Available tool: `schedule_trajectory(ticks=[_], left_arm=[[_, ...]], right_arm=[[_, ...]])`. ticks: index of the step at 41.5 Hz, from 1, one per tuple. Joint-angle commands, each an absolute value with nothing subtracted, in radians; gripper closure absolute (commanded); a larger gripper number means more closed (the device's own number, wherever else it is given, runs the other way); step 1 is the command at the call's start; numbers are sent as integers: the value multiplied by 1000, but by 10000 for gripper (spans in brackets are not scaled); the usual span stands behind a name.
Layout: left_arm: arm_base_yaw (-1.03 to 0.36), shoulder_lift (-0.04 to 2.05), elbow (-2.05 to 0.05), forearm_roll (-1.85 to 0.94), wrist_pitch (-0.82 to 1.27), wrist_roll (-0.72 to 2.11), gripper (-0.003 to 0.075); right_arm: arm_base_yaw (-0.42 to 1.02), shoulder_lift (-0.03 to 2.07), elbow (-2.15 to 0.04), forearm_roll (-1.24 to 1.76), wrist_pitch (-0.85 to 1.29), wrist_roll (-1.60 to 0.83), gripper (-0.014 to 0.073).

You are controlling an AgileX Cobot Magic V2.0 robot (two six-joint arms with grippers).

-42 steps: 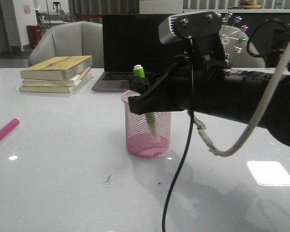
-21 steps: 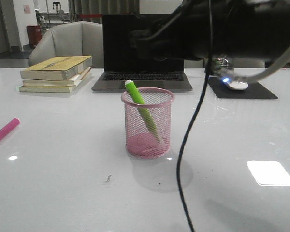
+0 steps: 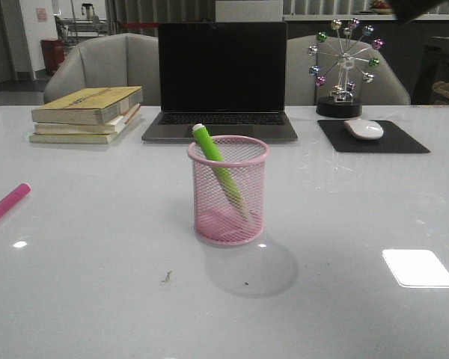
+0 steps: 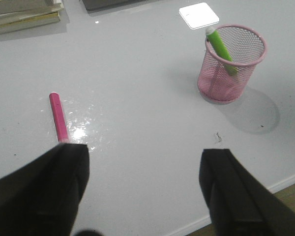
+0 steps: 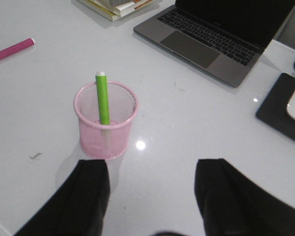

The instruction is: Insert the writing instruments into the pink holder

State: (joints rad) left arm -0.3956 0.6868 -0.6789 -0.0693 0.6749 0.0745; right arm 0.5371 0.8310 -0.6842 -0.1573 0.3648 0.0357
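The pink holder (image 3: 230,191) stands upright mid-table, also in the left wrist view (image 4: 230,64) and right wrist view (image 5: 106,120). The lime green marker (image 3: 218,166) leans inside it, white end above the rim (image 4: 220,47) (image 5: 103,98). The magenta pink marker (image 3: 6,203) lies flat on the table far to the left (image 4: 58,117) (image 5: 12,50). My left gripper (image 4: 145,160) hangs open above the table near the magenta marker, empty. My right gripper (image 5: 152,169) is open and empty, raised above and beside the holder. Only a blurred part of the right gripper shows in the front view, at the top right edge.
A laptop (image 3: 221,78) sits behind the holder, a stack of books (image 3: 88,112) at the back left. A mouse (image 3: 364,129) on a black pad (image 3: 374,138) and a small ferris-wheel ornament (image 3: 344,67) stand at the back right. The table's near edge (image 4: 246,206) runs close under the left gripper.
The right arm let go of the green marker, rose, and almost left the front view. The marker now leans left in the holder.
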Motion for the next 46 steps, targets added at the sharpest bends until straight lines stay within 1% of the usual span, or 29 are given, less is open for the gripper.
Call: schedule_trajectory(ticks=[1, 7, 11, 29, 34, 46], left_arm=[[-403, 689, -707, -76, 598, 74, 193], [-403, 689, -707, -76, 598, 74, 193], [-403, 689, -707, -76, 594, 74, 193], [-401, 695, -709, -115, 549, 74, 193], [-365, 756, -727, -99, 575, 74, 189], [-192, 1079, -826, -97, 585, 74, 189]], right_arm=[[539, 747, -714, -155, 417, 38, 97], [536, 680, -714, -144, 527, 48, 97], [536, 666, -714, -141, 570, 109, 97], [536, 666, -714, -141, 581, 126, 97], [536, 666, -714, -141, 581, 126, 97], [536, 666, -714, -141, 581, 126, 97]])
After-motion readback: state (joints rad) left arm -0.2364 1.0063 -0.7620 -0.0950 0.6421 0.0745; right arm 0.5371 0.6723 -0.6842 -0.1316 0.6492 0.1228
